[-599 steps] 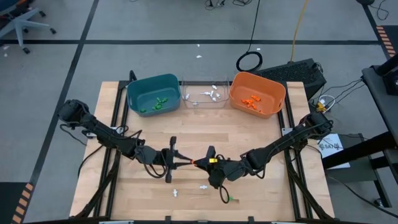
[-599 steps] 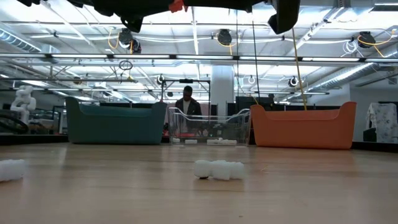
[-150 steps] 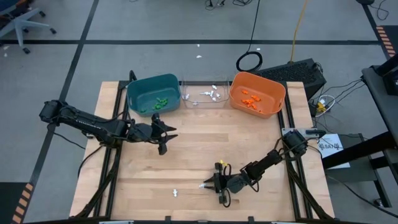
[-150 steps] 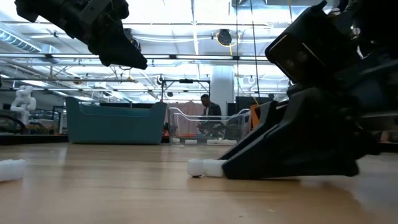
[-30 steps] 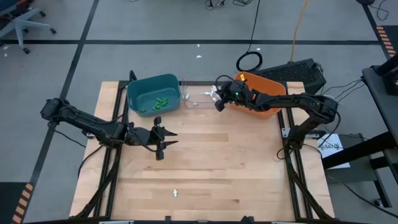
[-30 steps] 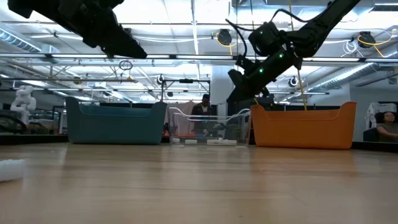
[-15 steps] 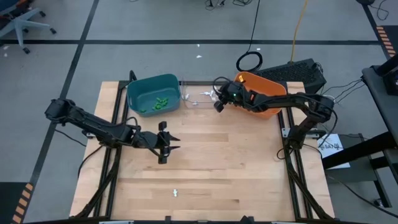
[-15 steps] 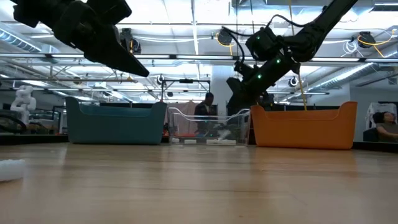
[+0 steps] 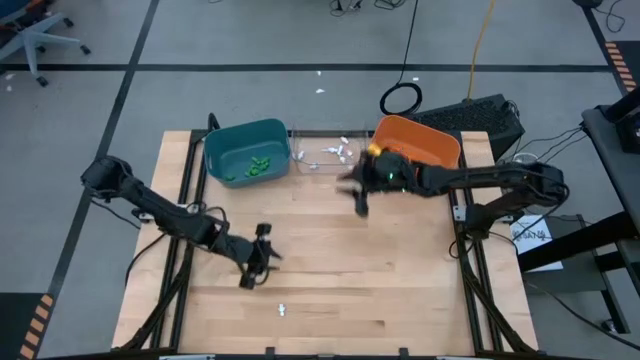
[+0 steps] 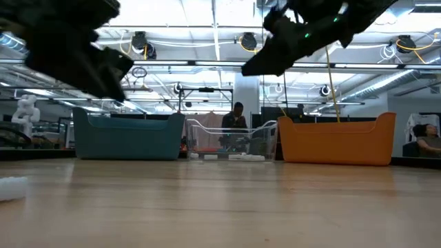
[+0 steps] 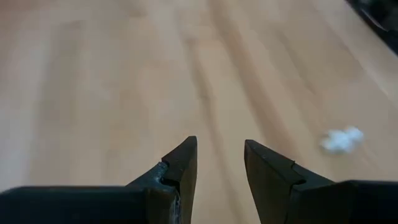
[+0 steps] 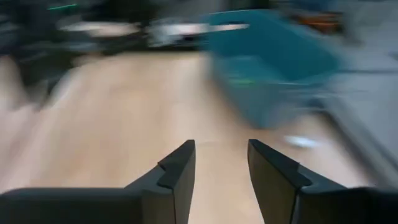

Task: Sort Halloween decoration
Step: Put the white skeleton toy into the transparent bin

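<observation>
Wooden slats make up the table (image 9: 400, 280), with grey floor around it. Nearest the lower edge of the high view, one white trinket (image 9: 283, 310) lies alone on the wood; the low view shows it at the far left (image 10: 12, 187), and the left wrist view has it at the right of the frame (image 11: 341, 140).

Just above and left of it in the high view hangs the left gripper (image 9: 252, 271), its fingers parted with nothing between them (image 11: 219, 163). So the trinket sits down and to the right of that gripper, near it, while the right arm is well apart; my judgement is that the left arm is the one placed to take it. Its long axis is too small to tell.

Farther up, the right gripper (image 9: 357, 192) hovers over bare wood below the bins, blurred, its fingers also apart and empty (image 12: 221, 162).

Along the table's far edge stand the teal bin (image 9: 214, 145) with green pieces (image 9: 256, 166), the clear bin (image 9: 300, 135) with white pieces (image 9: 337, 152), and the orange bin (image 9: 440, 146).
</observation>
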{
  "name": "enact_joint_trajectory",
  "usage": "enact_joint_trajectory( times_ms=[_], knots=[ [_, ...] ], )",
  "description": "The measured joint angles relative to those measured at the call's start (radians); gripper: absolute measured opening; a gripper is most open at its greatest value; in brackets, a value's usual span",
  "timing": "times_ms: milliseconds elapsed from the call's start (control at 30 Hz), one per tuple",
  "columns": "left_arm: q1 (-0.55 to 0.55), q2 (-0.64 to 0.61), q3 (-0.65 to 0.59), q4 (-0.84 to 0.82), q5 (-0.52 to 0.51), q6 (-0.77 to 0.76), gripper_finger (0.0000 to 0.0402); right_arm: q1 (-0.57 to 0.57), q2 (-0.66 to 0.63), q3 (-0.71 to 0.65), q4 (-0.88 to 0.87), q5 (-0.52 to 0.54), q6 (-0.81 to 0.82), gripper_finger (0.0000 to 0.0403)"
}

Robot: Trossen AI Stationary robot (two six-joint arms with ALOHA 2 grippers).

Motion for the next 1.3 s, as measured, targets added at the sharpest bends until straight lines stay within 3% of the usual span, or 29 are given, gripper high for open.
enact_joint_trajectory(
  times_ms=[67,233,433,833,1133,1300],
  knots=[
    [-0.043,0.032,0.0,0.012,0.009,0.023,0.0132,0.074,-0.002,0.0,-0.048,-0.048,-0.029,0.0134],
    [-0.134,0.134,0.0,0.065,-0.023,0.052,0.0132,0.255,0.014,0.0,-0.143,-0.049,-0.042,0.0131],
    [-0.165,0.25,0.07,0.128,0.013,0.039,0.0132,0.402,0.035,-0.001,-0.151,-0.049,-0.061,0.013],
    [-0.161,0.385,0.194,0.096,0.259,0.16,0.0132,0.435,0.095,-0.001,-0.123,-0.046,-0.028,0.013],
    [-0.159,0.388,0.194,0.11,0.267,0.23,0.0137,0.451,0.124,-0.001,-0.101,-0.049,-0.005,0.013],
    [-0.156,0.435,0.194,0.142,0.262,0.237,0.0182,0.465,0.129,-0.001,-0.086,-0.049,0.012,0.013]
  ],
)
